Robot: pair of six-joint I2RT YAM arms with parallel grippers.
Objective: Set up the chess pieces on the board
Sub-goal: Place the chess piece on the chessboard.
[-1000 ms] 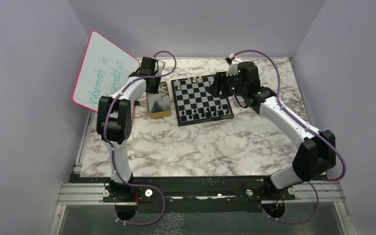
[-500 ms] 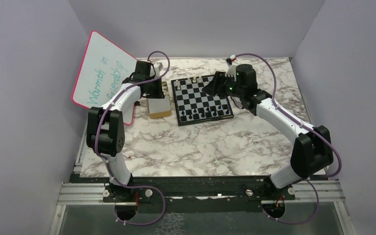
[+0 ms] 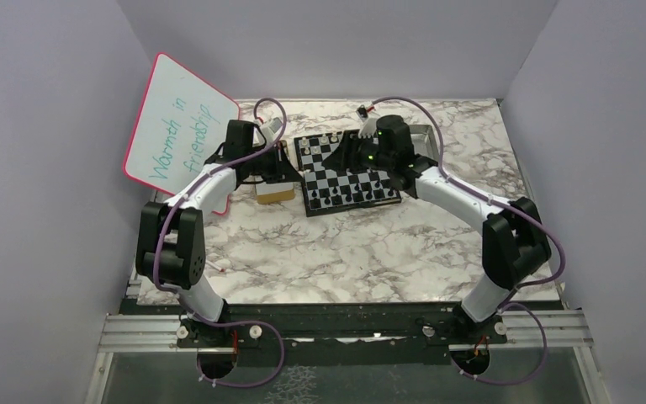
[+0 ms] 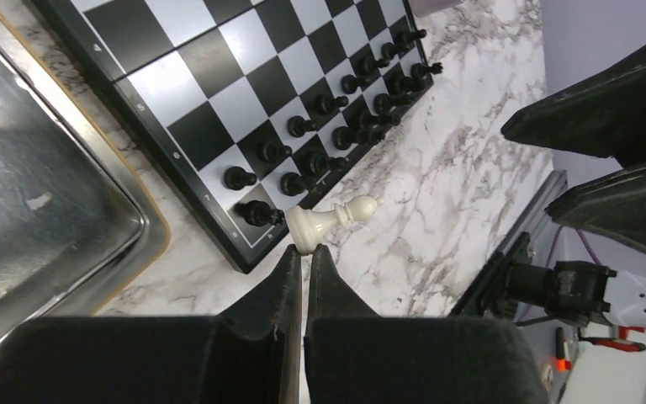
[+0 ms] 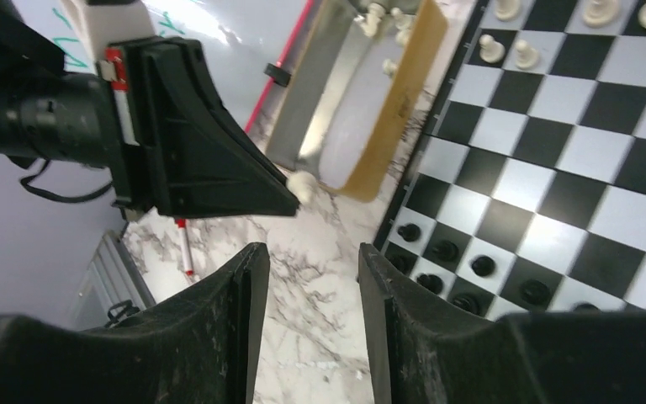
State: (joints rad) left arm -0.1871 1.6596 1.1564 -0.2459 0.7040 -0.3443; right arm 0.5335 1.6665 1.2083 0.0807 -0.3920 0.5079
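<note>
The board [image 3: 334, 171] lies at the back middle of the table. Black pieces [image 3: 355, 195] fill its near rows and a few white pieces [image 3: 318, 143] stand on its far rows. My left gripper [image 3: 291, 173] is by the board's left edge. In the left wrist view the left gripper [image 4: 304, 252] is shut on the base of a white piece [image 4: 330, 224], held tilted above the table beside the board's corner [image 4: 219, 59]. My right gripper [image 3: 349, 151] hovers over the board; in the right wrist view the right gripper [image 5: 307, 263] is open and empty.
A metal tray [image 3: 273, 194] with a tan rim sits left of the board and holds several white pieces [image 5: 380, 18]. A second tray [image 3: 421, 135] lies behind the right arm. A whiteboard [image 3: 177, 126] leans at the back left. A red marker [image 5: 183, 244] lies on the table.
My left gripper has swung from over the left tray toward the board's left edge with the white piece. My right gripper has moved left across the board toward it.
</note>
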